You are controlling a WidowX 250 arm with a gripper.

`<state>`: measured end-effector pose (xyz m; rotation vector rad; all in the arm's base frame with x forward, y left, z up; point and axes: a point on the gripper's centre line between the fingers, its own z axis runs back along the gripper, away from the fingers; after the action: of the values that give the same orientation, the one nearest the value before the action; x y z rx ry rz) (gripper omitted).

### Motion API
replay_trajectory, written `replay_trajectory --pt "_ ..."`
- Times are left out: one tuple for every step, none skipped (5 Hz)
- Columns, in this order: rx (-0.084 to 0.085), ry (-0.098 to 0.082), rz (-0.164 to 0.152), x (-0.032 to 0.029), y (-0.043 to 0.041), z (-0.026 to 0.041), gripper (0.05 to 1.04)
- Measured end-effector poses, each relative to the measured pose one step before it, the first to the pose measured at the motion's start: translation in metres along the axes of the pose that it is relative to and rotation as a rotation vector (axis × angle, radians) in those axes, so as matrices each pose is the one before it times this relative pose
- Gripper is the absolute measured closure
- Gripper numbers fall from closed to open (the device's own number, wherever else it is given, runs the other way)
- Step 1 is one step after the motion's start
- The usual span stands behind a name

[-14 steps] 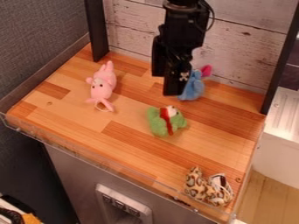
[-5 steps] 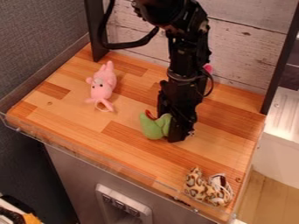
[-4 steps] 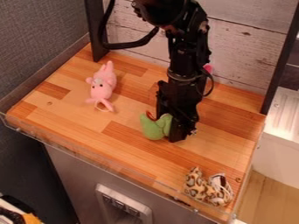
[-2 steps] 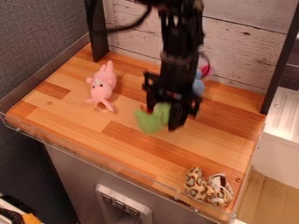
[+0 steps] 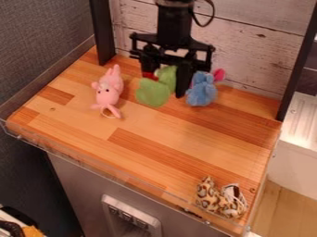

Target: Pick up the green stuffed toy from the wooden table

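- Black two-finger gripper point(image 5: 165, 86): fingers clasped on the green plush toy point(image 5: 152, 92) — grasp done, toy apparently lifted.
- Release undone — small blue plush toy point(image 5: 201, 91) just beside.

The bench point(image 5: 148, 148) offers open passage through its middle; the blue toy point(image 5: 202, 90) blocks the pincer's point(image 5: 166, 83) right side.

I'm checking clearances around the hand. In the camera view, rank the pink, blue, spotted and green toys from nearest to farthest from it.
1. Green toy: between the fingers of the hand.
2. Blue toy: close by, on the picture's right.
3. Pink toy: farther off, on the left.
4. Spotted toy: farthest, near the front right corner.
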<state>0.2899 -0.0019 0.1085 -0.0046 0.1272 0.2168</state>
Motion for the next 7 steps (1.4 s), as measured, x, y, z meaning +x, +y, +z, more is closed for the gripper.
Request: replay_trajectory --pt "-0.003 0.0033 0.0452 -0.00503 0.00892 0.00968 0.474" --pt "-0.0049 -0.0329 -0.0859 0.01353 0.02216 0.01612 0.474" --pt "-0.0002 0.0088 -0.1691 0.02646 0.02729 0.00042 0.474" --pt "-0.0034 -0.0024 -0.1374 0.02511 0.03473 0.00001 0.474" --pt "-0.0015 -0.0001 -0.0558 0.00882 0.03432 -0.00184 0.474" --pt "-0.0061 -0.001 0.0427 -0.00394 0.02898 -0.0035 0.474" --pt "0.0018 -0.0141 0.1102 -0.01051 0.01952 0.00005 0.477"
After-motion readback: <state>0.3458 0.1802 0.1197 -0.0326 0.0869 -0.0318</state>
